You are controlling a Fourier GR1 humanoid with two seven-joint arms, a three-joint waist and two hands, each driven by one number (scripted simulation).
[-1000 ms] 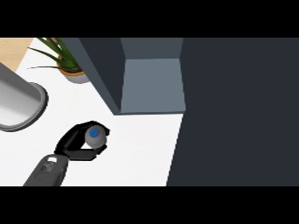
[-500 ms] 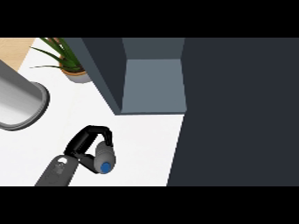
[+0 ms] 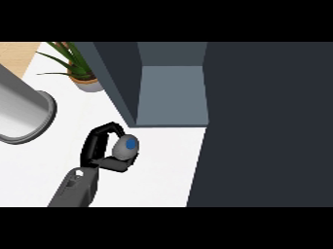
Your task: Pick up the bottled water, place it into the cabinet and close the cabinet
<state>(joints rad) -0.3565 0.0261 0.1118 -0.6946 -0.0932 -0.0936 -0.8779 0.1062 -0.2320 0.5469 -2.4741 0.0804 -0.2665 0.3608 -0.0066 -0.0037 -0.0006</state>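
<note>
1 black hand [image 3: 100, 148] is seen low in the head view, left of centre, at the end of a grey forearm [image 3: 74, 188] that comes up from the lower edge. It is taken here as the left hand, since its forearm comes from the lower left and its palm faces right. Its fingers [image 3: 106, 129] are curled over the top of the bottled water [image 3: 125, 147] and its thumb is wrapped below, so the bottle is clasped between them. The bottle is seen end-on as a pale grey oval with a blue cap facing the viewer. It is held above the white counter [image 3: 40, 170], just short of the cabinet's opening.

Just beyond the hand, the cabinet [image 3: 171, 95] is shown open: a grey-blue inner floor is framed by a dark side wall on its left. To the right, a large dark panel [image 3: 277, 126] fills the view from top to bottom; whether it is the cabinet's door cannot be told.

At the left edge, a large grey cylinder [image 3: 11, 109] stands upright on the counter. Behind it, a potted plant [image 3: 80, 73] with long green leaves stands beside the cabinet's wall. No other hand is shown.
</note>
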